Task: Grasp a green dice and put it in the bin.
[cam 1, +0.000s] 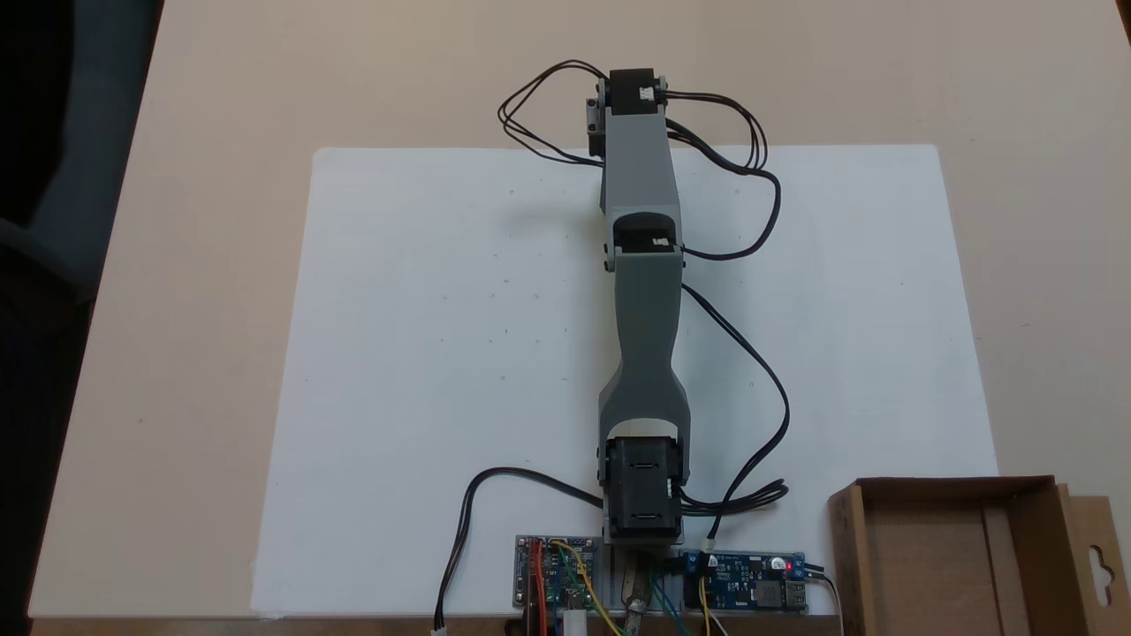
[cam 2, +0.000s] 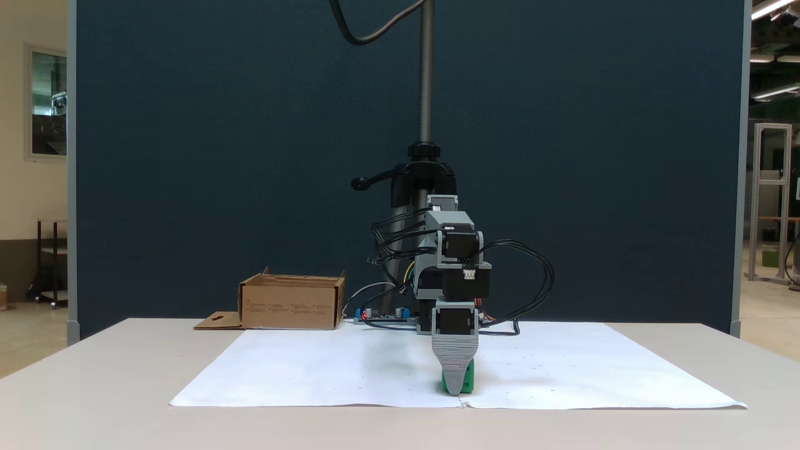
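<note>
A fixed view: tool [cam 2: 457, 386] hides whether it grips green dice [cam 2: 470, 375], far from bin [cam 2: 291, 304]; dice could slip.

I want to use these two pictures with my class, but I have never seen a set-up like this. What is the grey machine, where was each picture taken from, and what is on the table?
The grey machine is a small hobby robot arm with a gripper at its tip. One fixed view looks down from above; there the arm stretches from its base at the bottom up across a white paper sheet. The other fixed view stands at table height, facing the arm head-on.

On the table lie the paper, small circuit boards by the base, and a brown cardboard bin beside the arm.

From the front, the gripper reaches down to the paper, right in front of a green dice. Only one jaw tip shows, so I cannot tell whether it grips the dice.
</note>
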